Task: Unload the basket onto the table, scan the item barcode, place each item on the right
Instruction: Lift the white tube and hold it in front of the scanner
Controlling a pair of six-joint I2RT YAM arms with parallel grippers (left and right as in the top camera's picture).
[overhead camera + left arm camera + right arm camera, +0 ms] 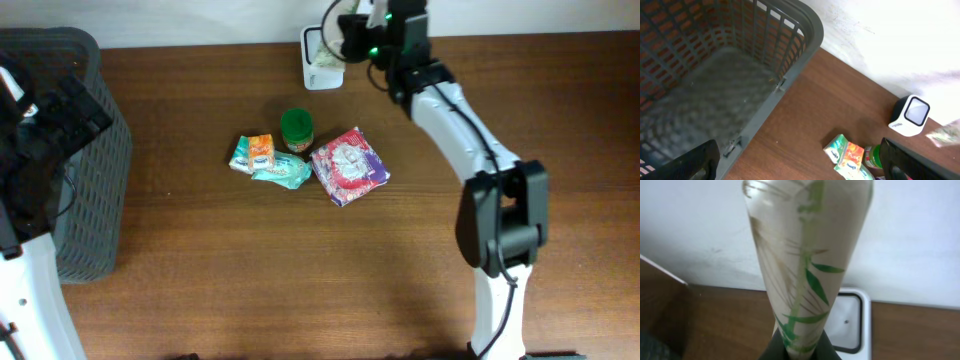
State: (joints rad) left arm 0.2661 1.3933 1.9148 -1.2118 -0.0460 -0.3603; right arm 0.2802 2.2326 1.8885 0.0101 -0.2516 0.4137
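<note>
On the brown wooden desk (pixel 200 260), nearer than the white box-shaped barcode scanner (pixel 322 62), lies a small heap: a red-and-purple foil pouch (pixel 348 165), teal sachets (pixel 283 172), an orange sachet (pixel 261 150) and a green-lidded jar (pixel 296 125). Well to the scanner's left, the left claw (pixel 797 145) hangs wide open and empty beside the grey slatted plastic basket (pixel 805 30). At the far edge, the right claw (pixel 800 347) is clamped on the middle of a pale, glossy film packet printed with green leaves (pixel 805 255), held upright just in front of the scanner. The packet looks light, soft and slick, likely to flop or twist. An end-seam pinch seems best, leaving its faces bare. No barcode shows here.
</note>
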